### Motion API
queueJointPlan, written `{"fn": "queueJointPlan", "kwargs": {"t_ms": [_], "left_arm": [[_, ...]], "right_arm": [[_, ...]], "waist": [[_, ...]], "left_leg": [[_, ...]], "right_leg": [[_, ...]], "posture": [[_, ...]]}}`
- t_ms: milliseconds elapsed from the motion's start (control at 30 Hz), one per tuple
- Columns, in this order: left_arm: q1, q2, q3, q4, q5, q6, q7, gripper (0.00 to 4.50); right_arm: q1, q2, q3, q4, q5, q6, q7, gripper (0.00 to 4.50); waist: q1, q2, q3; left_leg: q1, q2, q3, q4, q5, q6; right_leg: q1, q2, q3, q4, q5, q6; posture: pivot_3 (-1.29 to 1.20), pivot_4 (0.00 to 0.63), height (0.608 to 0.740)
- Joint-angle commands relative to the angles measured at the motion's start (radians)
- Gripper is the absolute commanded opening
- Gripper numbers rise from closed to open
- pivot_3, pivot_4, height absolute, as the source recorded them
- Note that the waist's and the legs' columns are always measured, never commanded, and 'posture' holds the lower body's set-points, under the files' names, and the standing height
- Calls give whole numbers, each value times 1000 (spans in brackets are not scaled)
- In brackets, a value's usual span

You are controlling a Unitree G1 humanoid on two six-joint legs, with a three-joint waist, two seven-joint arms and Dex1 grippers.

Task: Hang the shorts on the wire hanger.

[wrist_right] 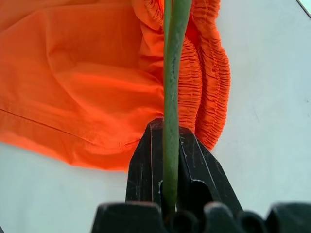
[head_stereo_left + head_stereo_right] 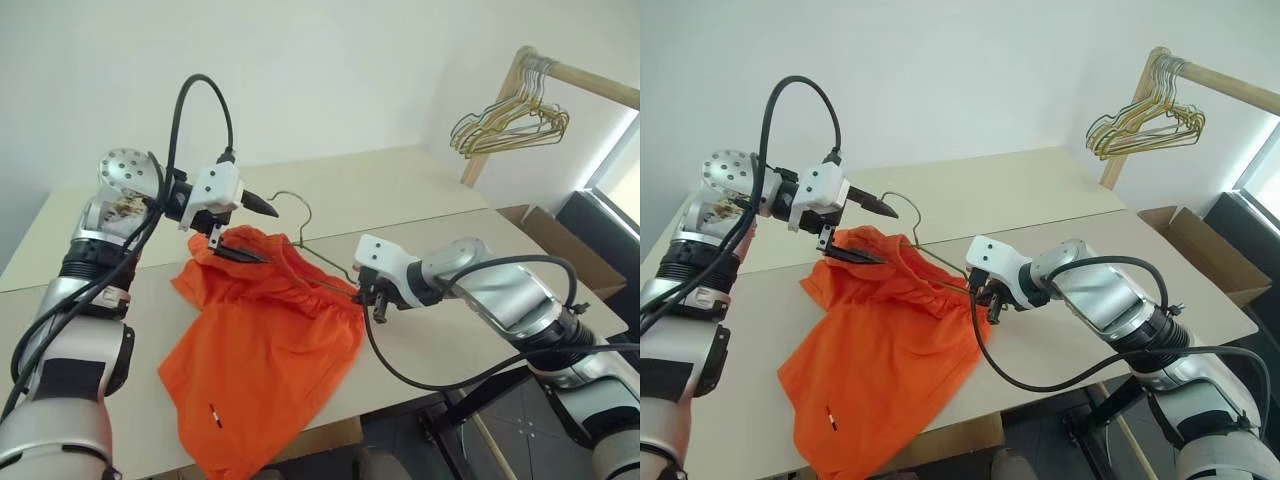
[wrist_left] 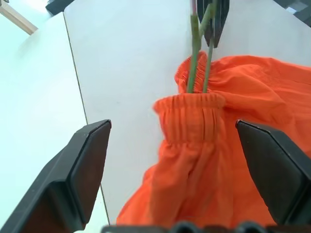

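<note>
Item: shorts (image 2: 260, 360) — bright orange, elastic waistband, small white-and-red tag near the lower hem. Location: spread on the pale desk (image 2: 400, 200), waistband end raised at 12 o'clock of the garment, legs trailing toward 6 o'clock over the desk's near edge.

Item: wire hanger (image 2: 300, 225) — thin, dark olive-grey. Its hook rises at 12 o'clock of the shorts; its wires run down into the bunched waistband, as the left wrist view shows.

Item: right gripper (image 2: 372, 295) — at 3 o'clock of the shorts, jaws together, clamped on the hanger's wire at the waistband edge.

Item: left gripper (image 2: 245, 230) — at 11 o'clock of the shorts, jaws wide apart, holding nothing; the lower finger sits close over the gathered waistband, contact unclear.

Item: pale gold hangers (image 2: 510, 125) — on a wooden rail at 2 o'clock, not in use.

Step in hand, by judgement: threading the shorts onto the hanger — waistband partly on. Next move likely calls for the left jaws to re-grip the fabric and draw it further along the wire while the right steadies the hanger.
</note>
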Motion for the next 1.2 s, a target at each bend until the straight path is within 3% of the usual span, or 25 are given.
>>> {"fn": "queueJointPlan", "kwargs": {"t_ms": [33,267,300,467,733,800,1100,1200], "left_arm": [[-21,43,-85,34,19,-91,-6,4453],[-53,-26,-72,155,124,-186,6,4453],[-54,-34,-68,165,133,-199,6,4273],[-50,-57,-49,182,155,-225,-4,3064],[-50,-68,-25,208,189,-243,2,463],[-45,-67,-24,203,186,-237,-4,80],[-26,-61,-35,162,138,-184,-6,80],[-14,-55,-38,149,129,-176,-6,0]], "right_arm": [[-16,-18,-48,-38,-10,-29,7,0],[-18,-38,-60,-57,-10,-33,14,0],[-18,-41,-61,-60,-9,-33,16,0],[-21,-52,-66,-67,-10,-34,22,0],[-20,-65,-72,-77,-6,-37,37,0],[-17,-68,-81,-85,3,-37,43,0],[8,-76,-99,-88,-22,-117,48,0],[27,-97,-109,-100,-34,-155,58,738]], "waist": [[-1,0,0],[5,0,0],[4,0,0],[0,0,0],[-3,0,0],[-3,0,0],[-3,0,0],[-4,0,0]], "left_leg": [[0,0,0,0,0,0],[-1,0,0,0,0,0],[-1,0,0,0,0,0],[-4,0,0,1,0,0],[-12,0,0,3,1,-2],[-12,0,0,3,3,-5],[-13,0,0,6,0,0],[-13,0,0,6,0,0]], "right_leg": [[0,0,0,0,0,0],[0,0,0,0,0,0],[0,0,0,0,0,0],[-3,0,0,0,0,0],[-12,0,0,3,0,0],[-12,0,0,2,0,0],[-11,0,0,3,0,0],[-11,0,0,3,0,0]], "posture": [[-94,0,740],[-107,0,740],[-109,0,740],[-120,0,740],[-122,0,740],[-123,0,740],[-125,0,740],[-126,0,740]]}}
